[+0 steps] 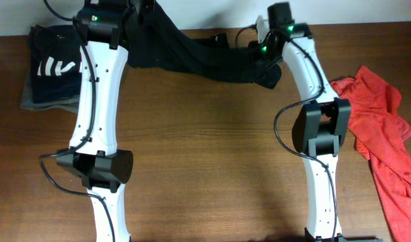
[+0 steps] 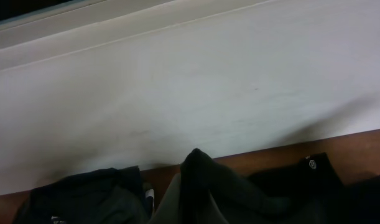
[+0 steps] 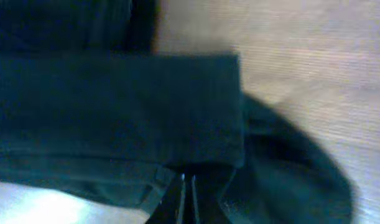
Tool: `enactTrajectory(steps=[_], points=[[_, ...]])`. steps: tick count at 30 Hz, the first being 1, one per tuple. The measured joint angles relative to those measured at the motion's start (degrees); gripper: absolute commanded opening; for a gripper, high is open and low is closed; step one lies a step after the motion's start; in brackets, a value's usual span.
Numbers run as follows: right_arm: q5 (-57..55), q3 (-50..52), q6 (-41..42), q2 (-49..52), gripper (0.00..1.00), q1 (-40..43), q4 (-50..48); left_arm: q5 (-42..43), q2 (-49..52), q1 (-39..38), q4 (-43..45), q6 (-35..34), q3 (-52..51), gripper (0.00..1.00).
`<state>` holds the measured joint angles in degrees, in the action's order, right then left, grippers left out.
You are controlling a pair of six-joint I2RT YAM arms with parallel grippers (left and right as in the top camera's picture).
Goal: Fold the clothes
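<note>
You're working on a brown wooden counter. The black garment stretches along its far edge. Just left of that garment sits a folded dark pile with white lettering. Well to its right lies the crumpled orange-red shirt.

Your overhead view is evenly lit and fairly sharp, with soft shadows on the wooden table. Your left wrist view is dim and grainy; your right wrist view is dark, bluish and blurred across the black garment
</note>
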<state>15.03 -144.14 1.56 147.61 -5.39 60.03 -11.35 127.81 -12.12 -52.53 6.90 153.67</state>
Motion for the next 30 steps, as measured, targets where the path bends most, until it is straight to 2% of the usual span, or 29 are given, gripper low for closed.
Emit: enactTrajectory(steps=[6,12,16,22,30], points=[[-2.2,-16.1,1.0,-1.6,0.04,1.7,14.2,0.0,-0.5,-2.0,-1.3,0.0,0.0,0.01],[-3.7,-32.3,2.8,-5.4,0.04,2.0,28.8,0.0,-3.6,-4.6,-6.9,0.0,0.0,0.01],[-3.9,-34.9,4.6,-9.2,0.04,2.0,33.3,0.0,-7.4,-6.1,-12.5,-0.1,0.0,0.01],[-4.9,-34.9,6.8,-14.6,0.04,2.0,32.7,0.0,-13.5,-7.3,-14.6,-0.5,0.0,0.01],[-9.1,-34.5,9.0,-16.8,0.04,2.3,22.7,1.1,-12.2,-4.1,-4.7,-0.7,0.0,0.01]])
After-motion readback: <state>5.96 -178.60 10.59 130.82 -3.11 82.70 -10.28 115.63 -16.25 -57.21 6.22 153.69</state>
